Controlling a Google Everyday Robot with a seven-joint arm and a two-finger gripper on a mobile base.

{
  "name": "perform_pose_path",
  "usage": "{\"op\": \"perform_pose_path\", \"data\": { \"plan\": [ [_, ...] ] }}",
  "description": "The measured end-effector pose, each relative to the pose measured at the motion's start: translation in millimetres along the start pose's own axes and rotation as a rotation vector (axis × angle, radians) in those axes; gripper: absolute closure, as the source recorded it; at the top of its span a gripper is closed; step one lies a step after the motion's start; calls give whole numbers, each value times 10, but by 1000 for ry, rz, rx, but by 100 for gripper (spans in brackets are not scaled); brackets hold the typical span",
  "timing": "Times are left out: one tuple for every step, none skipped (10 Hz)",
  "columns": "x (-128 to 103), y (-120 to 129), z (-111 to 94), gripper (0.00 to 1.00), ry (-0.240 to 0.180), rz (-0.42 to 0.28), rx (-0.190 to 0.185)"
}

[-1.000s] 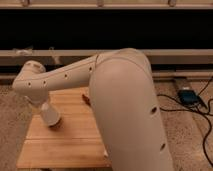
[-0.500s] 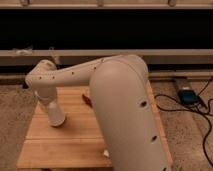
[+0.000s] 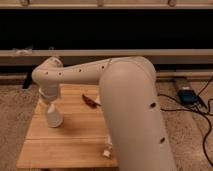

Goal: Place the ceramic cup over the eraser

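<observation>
The white end of the arm is over the left of the wooden table (image 3: 70,142), well above its surface. My gripper (image 3: 51,106) is at the end of the white arm, open above the table. The arm (image 3: 127,100) reaches in from the lower right and covers the table's right side. The eraser is not in view; it may be hidden under the arm.
A curved reddish-brown thing (image 3: 90,100) lies near the table's middle back. A pale whitish block (image 3: 106,153) lies at the front edge beside the arm. A dark box (image 3: 187,95) and cables lie on the carpet at the right. A low ledge runs behind.
The arm's end has shifted a little to the right over the table. The arm's big link has stayed in about the same place.
</observation>
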Motion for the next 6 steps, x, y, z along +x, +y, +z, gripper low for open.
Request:
{"op": "perform_pose_path", "data": {
  "plan": [
    [-1,8,-100,20,-17,2,-1],
    [21,-8,-257,20,-41,8,4],
    [62,-40,-425,20,-72,20,18],
    [85,-77,-530,20,-90,35,31],
    [94,-115,-578,20,-99,42,44],
    [78,-94,-574,20,-99,39,42]
  ]
}}
